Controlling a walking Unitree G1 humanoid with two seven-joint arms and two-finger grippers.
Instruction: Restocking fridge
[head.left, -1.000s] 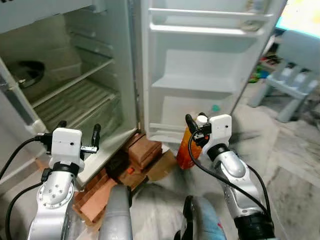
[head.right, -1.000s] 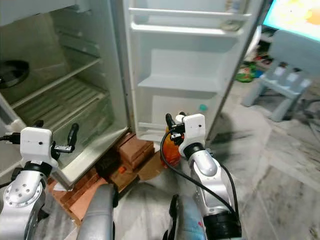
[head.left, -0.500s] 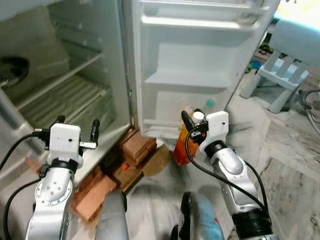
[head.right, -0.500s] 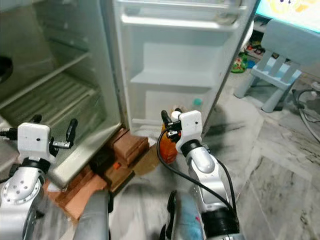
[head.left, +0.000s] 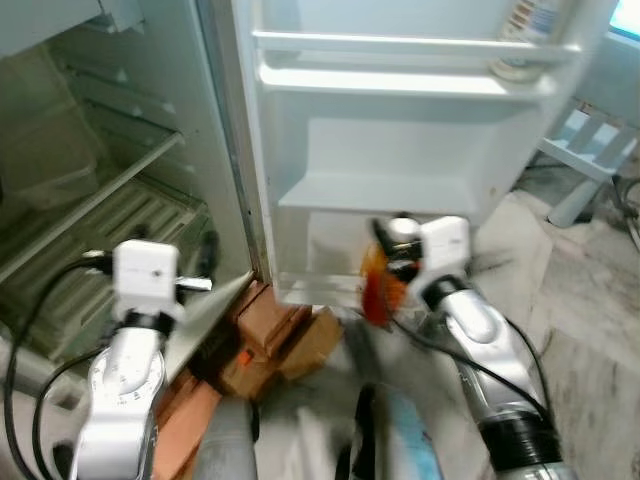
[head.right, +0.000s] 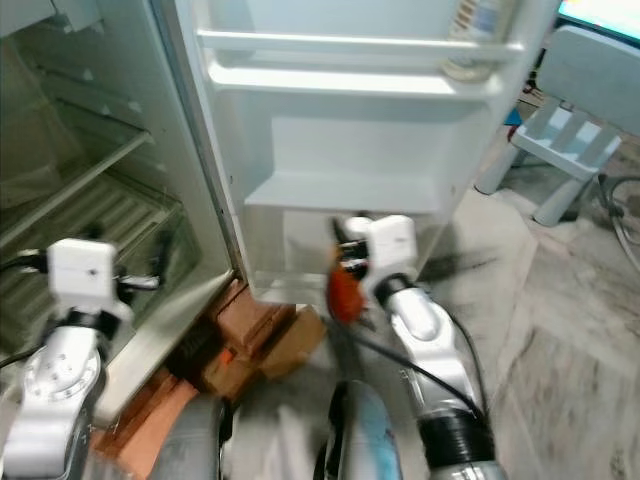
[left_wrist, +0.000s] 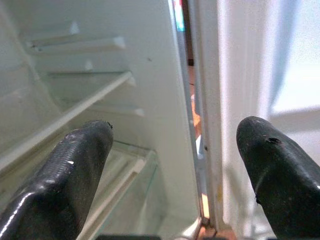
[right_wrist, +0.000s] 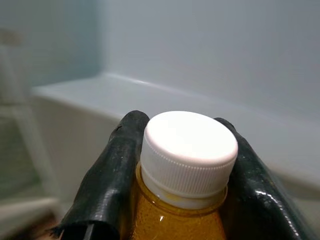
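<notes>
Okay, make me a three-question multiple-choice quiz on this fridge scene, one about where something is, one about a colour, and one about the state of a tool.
1. Where is the orange bottle?
A. on a wire shelf inside the fridge
B. in the right tool, in front of the open fridge door
C. lying on the floor

2. What colour is the bottle's cap?
A. white
B. red
C. green

3. What state is the left tool in?
A. shut on a bottle
B. shut and empty
C. open, holding nothing

Answers: 1 B, the right tool clamps its neck before the door shelves. 2 A, the right wrist view shows a white cap. 3 C, its fingers stand apart with nothing between.
</notes>
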